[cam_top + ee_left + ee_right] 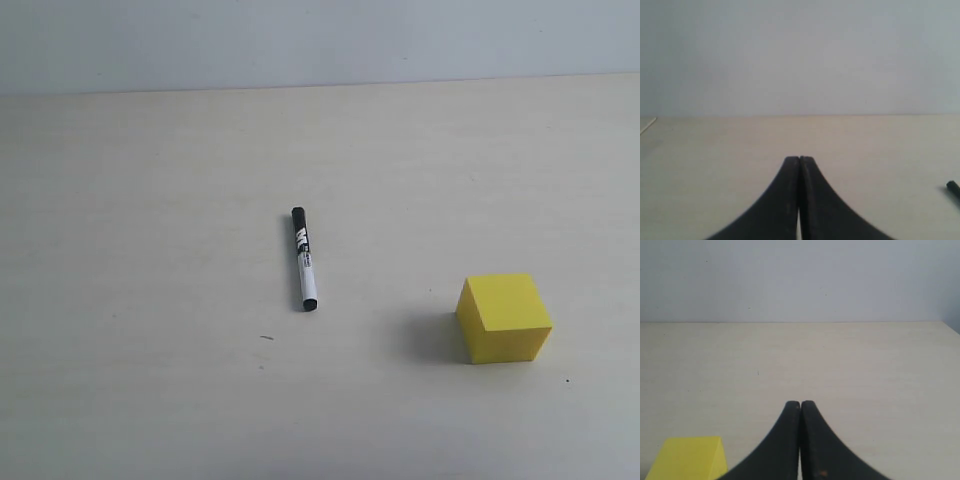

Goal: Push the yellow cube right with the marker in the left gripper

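The marker lies flat on the pale table, black cap pointing away, near the middle of the exterior view. Only its black tip shows at the edge of the left wrist view. The yellow cube rests on the table to the right of the marker, well apart from it; a corner of the cube shows in the right wrist view. My left gripper is shut with nothing between its fingers. My right gripper is likewise shut and empty. Neither arm appears in the exterior view.
The pale wooden table runs back to a plain light wall. A small dark speck marks the surface in front of the marker.
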